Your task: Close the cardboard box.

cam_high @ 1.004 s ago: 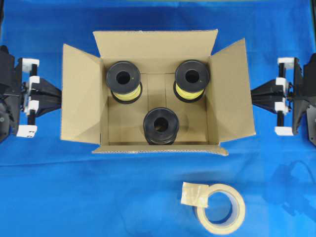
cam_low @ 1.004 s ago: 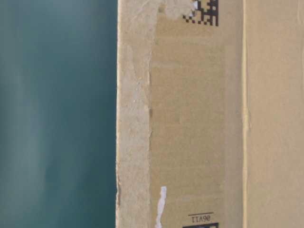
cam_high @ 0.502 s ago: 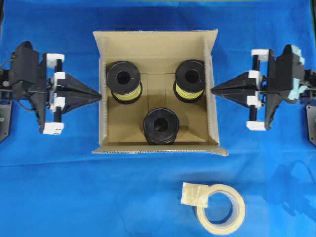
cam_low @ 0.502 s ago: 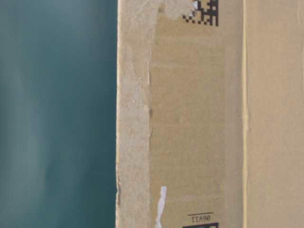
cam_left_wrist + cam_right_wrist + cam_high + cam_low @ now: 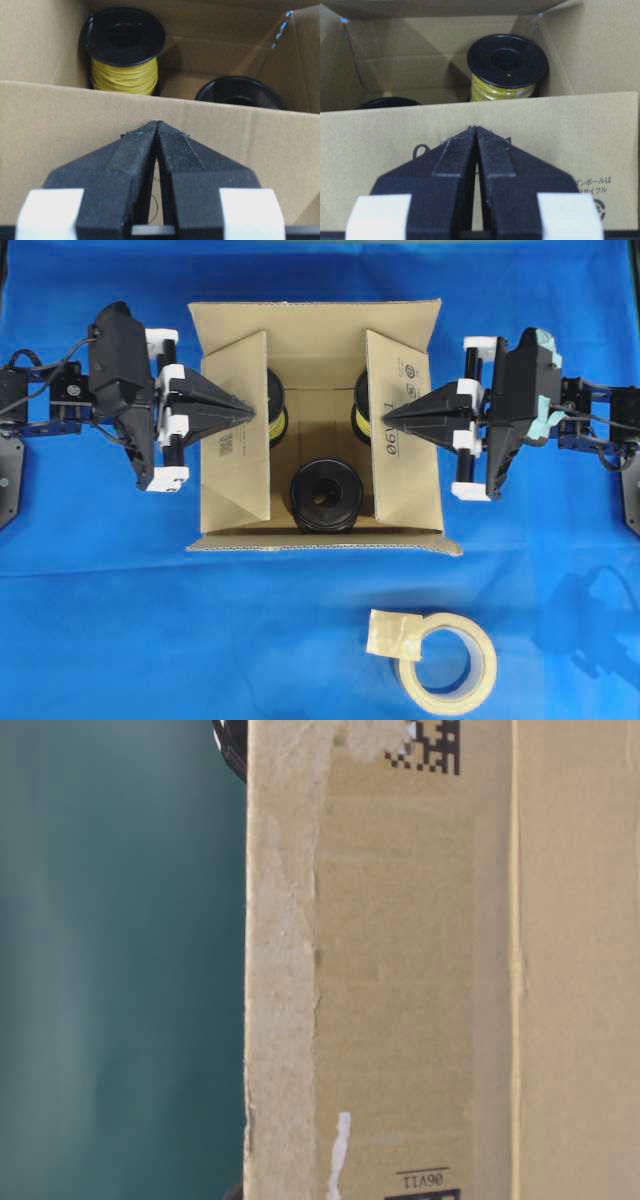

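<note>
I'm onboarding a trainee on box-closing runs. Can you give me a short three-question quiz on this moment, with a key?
1. True or false: both side flaps of the cardboard box lie flat and fully closed.
2. Multiple choice: where is the tape roll? A) inside the box B) on the blue cloth in front of the box C) held by the right end effector
3. Fill in: the tips of the left end effector are pressed against the box's ____ .

Key
1. False; both flaps are only partly folded in, and the spools show between them.
2. B.
3. Side flap; the fingers are shut together and pushing, not gripping.
</note>
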Motion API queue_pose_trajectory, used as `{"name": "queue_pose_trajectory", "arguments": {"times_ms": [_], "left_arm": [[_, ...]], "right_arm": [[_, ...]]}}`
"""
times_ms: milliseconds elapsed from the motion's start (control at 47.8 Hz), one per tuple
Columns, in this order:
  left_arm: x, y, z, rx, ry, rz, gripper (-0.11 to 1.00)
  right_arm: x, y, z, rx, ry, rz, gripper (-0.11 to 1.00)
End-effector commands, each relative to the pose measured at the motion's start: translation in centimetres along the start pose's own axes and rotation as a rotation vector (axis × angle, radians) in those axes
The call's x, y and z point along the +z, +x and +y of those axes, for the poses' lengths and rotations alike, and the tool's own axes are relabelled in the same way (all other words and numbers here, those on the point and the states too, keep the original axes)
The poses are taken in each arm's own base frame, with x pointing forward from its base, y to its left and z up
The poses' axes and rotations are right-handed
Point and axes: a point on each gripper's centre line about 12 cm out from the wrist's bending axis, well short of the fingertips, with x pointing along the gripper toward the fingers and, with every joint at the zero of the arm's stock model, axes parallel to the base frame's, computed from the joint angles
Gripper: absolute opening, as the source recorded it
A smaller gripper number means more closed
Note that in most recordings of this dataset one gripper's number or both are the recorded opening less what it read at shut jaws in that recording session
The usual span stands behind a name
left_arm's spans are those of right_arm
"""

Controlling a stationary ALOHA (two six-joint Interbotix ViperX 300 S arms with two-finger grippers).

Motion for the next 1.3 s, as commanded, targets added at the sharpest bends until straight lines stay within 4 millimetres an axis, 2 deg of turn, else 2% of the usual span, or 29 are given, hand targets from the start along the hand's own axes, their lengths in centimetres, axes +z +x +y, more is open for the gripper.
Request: {"name": "queue_pose_trajectory", "arguments": {"times_ms": [0,293,523,732,1108,1276], "left_arm": [[1.1,0.4,0.0,0.001,0.000,-0.028,0.00],[-1.3,2.5,0.1,0.005,-0.018,0.060,0.00],[-1.3,3.5,-0.3,-0.004,-0.014,0.073,0.00],[-0.2,4.3,0.1,0.006,0.001,0.033,0.00],[3.2,8.5,4.4,0.111,0.072,-0.025,0.00],[4.4,9.9,5.7,0.139,0.103,-0.047,0.00]], "right_arm": [[1.1,0.4,0.2,0.005,0.004,-0.033,0.00],[-1.7,2.5,0.8,0.009,0.017,0.059,0.00],[-1.9,3.1,1.0,0.012,0.016,0.069,0.00],[-1.8,3.1,1.0,0.012,0.017,0.066,0.00],[-1.9,3.1,1.3,0.022,0.012,0.069,0.00],[-1.8,3.1,1.5,0.026,0.012,0.068,0.00]]}}
